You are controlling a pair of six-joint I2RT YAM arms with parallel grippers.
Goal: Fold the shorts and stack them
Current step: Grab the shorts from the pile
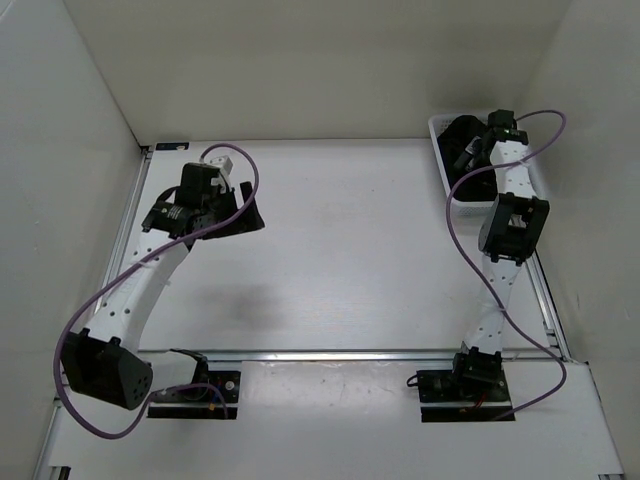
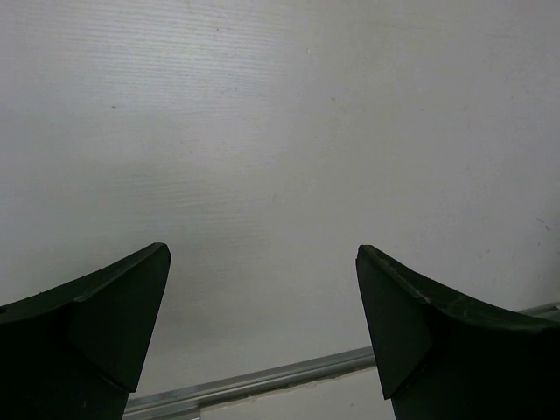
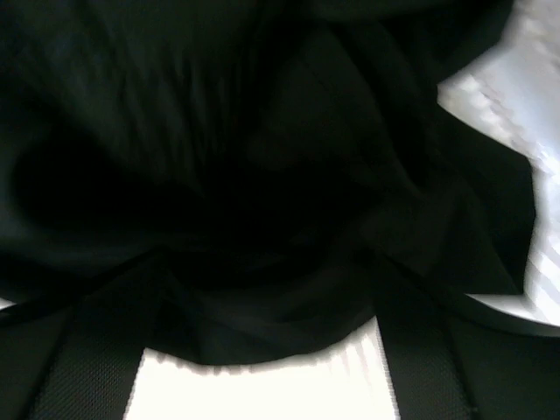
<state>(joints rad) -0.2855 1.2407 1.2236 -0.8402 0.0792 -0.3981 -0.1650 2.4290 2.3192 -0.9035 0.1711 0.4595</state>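
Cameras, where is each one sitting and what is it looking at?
Top: above and behind, looking down at the table; left arm and right arm show.
Left wrist: on the left arm, facing bare table; its open left pincer shows.
Right wrist: on the right arm, close over the shorts; its right pincer shows.
Shared: top and right wrist both see shorts in the basket.

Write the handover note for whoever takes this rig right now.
Left gripper: open, holding nothing, over the table on its far left side.
Right gripper: fingers apart, down in the white basket at the far right corner, pushed into the shorts; no closed grasp.
Shorts: bunched in the basket; none show on the table.
Done: nothing folded or stacked in view.
Left to do: grasp and lift shorts out, spread them on the table, fold, stack.
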